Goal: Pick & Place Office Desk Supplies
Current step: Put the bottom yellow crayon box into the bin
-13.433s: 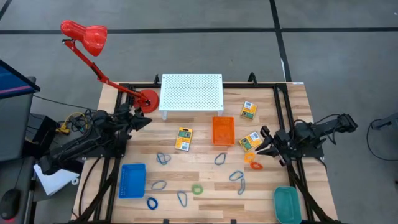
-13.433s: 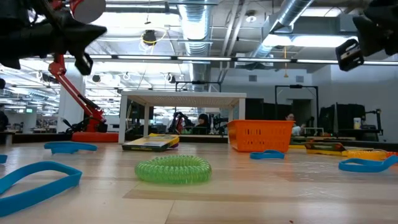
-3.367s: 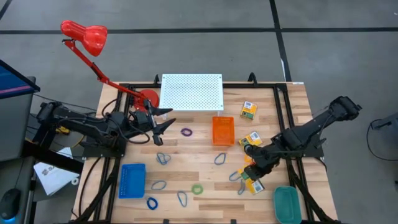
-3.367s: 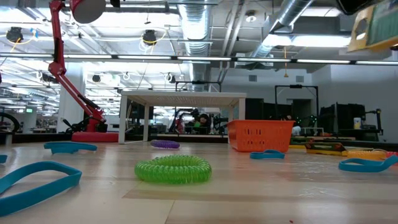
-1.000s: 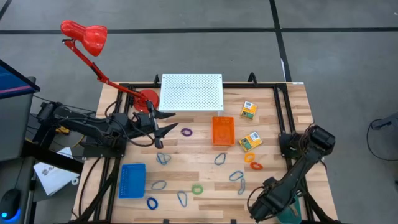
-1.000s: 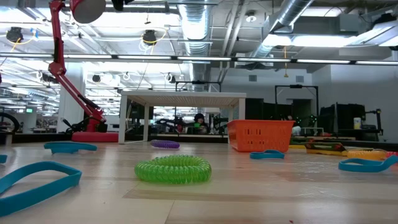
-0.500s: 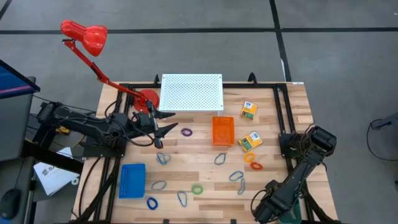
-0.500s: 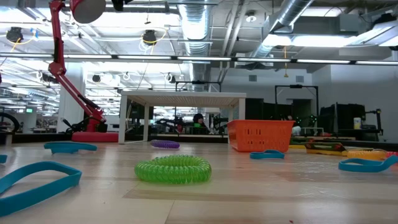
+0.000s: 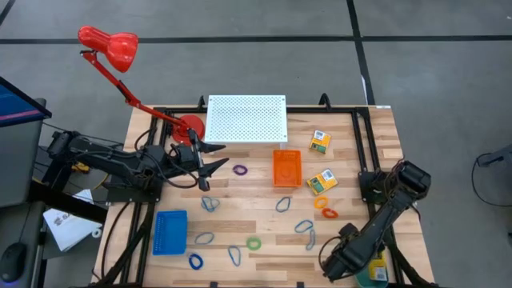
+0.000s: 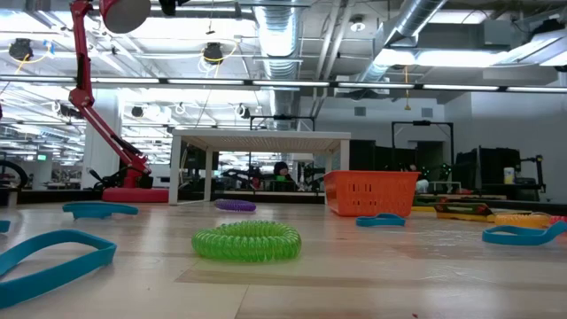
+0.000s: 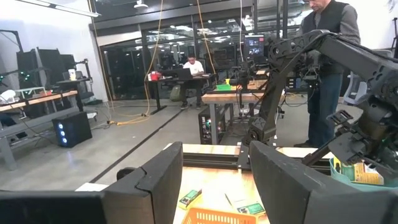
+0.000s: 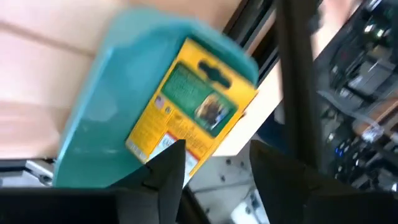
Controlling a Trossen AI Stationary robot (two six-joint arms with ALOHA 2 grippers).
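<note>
My wooden surface (image 9: 264,220) carries the orange tray (image 9: 286,168) at centre; beside it lie two yellow boxes (image 9: 322,182), a purple ring (image 9: 239,170), blue-grey clip loops (image 9: 210,204), a green ring (image 9: 254,243) and the blue tray (image 9: 170,232).

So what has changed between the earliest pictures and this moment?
The right gripper carried a yellow box from mid-table to the teal tray and let go. The left gripper reached inward; its box is gone, and a purple ring appeared. Other supplies stayed put.

box (image 12: 189,112) in tray (image 12: 106,106); gripper (image 9: 336,268) left of tray; ring (image 9: 240,170) behind clip (image 9: 210,204)
</note>
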